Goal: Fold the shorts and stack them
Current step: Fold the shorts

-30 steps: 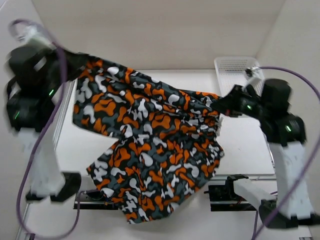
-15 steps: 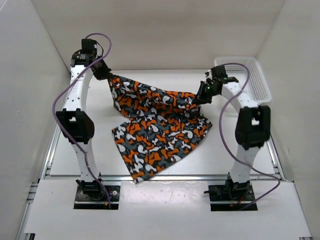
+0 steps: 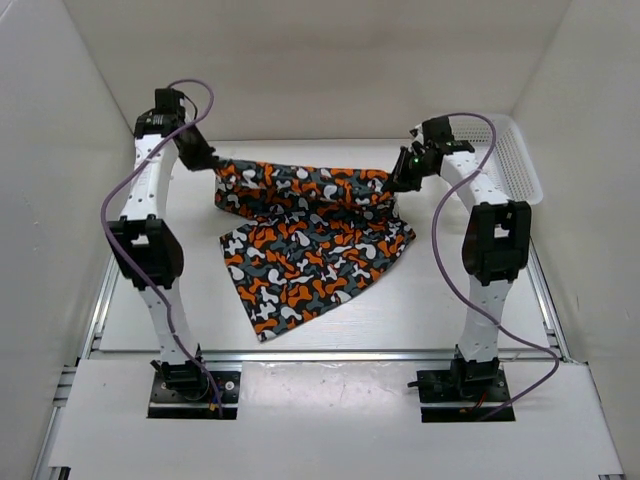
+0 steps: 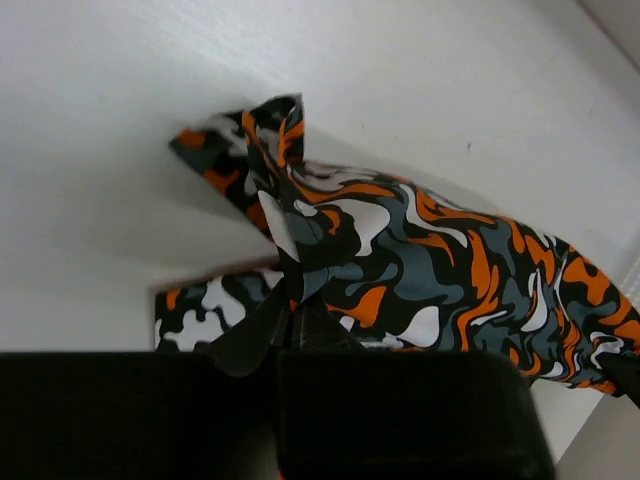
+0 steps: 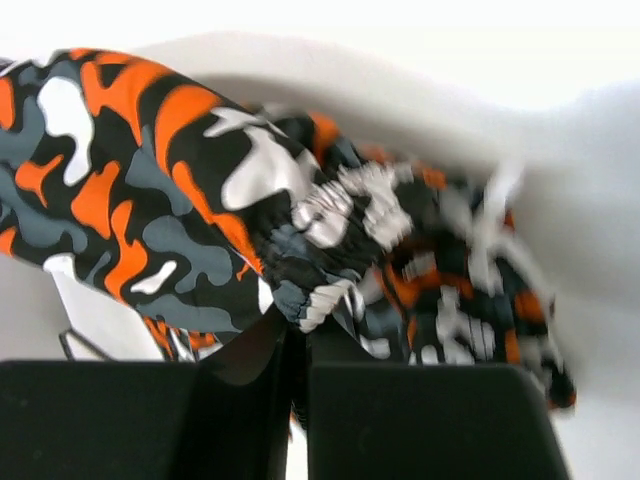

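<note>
The camouflage shorts [image 3: 305,235] in orange, white, grey and black hang stretched between my two grippers at the far side of the table, their lower part resting on the white surface. My left gripper [image 3: 208,160] is shut on the shorts' left top corner [image 4: 290,260]. My right gripper [image 3: 400,180] is shut on the right top corner, at the gathered waistband [image 5: 310,290]. The top edge runs almost straight between the two grippers, and one leg trails toward the near side.
A white mesh basket [image 3: 515,160] stands at the far right corner, just behind the right arm. White walls close in the table on the left, back and right. A metal rail runs along the table's near edge [image 3: 320,353].
Both arms have moved away from the camera and lowered. The shorts went from hanging high to stretched low, with more cloth lying on the table.
</note>
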`<state>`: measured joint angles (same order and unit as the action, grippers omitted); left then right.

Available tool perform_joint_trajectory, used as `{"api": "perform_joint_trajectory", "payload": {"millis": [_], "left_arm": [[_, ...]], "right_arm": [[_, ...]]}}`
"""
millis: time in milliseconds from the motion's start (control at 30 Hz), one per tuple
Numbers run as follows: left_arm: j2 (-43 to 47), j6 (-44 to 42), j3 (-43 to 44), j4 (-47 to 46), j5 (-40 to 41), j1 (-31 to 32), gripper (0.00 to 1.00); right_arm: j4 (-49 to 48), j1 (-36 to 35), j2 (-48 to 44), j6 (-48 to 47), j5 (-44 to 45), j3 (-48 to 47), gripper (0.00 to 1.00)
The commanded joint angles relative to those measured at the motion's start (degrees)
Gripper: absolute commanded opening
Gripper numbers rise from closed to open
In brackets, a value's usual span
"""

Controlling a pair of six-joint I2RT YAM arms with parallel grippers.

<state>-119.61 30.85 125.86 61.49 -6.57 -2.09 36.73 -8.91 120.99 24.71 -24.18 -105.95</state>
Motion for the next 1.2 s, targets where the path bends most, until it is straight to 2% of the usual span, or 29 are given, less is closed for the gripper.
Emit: {"api": "perform_joint_trajectory", "payload": {"millis": [0, 200, 333, 533, 767, 933, 1067, 1167], "left_arm": [[16.11, -0.88, -12.41, 1.79, 1.03, 1.91, 0.1], [34.51, 2.63, -39.59, 0.2, 0.33, 7.34, 0.1], [45.66, 7.1, -50.15, 0.2, 1.02, 12.71, 0.1], [50.18, 12.9, -60.8, 0.2, 2.79, 22.19, 0.1], [52.81, 19.15, -68.46, 0.81, 7.0, 30.02, 0.1], [54.49, 20.04, -69.62, 1.35, 8.49, 31.09, 0.1], [53.25, 19.51, -65.58, 2.4, 9.64, 31.09, 0.1], [51.41, 18.98, -64.52, 2.4, 9.64, 32.32, 0.1]], "right_arm": [[2.82, 2.48, -8.99, -2.38, 0.28, 5.3, 0.0], [2.82, 5.21, -16.73, -3.53, 0.28, 16.82, 0.0], [2.82, 6.35, -21.84, -4.05, 0.28, 22.09, 0.0], [6.67, 6.36, -30.8, -4.67, 3.7, 27.28, 0.0], [11.69, 8.11, -39.23, -7.04, 8.71, 36.24, 0.03], [13.72, 9.43, -45.04, -7.57, 10.03, 39.24, 0.11], [14.95, 9.43, -45.67, -7.57, 6.97, 39.15, 0.37], [13.55, 9.43, -45.67, -6.08, 6.18, 43.09, 0.37]]}}
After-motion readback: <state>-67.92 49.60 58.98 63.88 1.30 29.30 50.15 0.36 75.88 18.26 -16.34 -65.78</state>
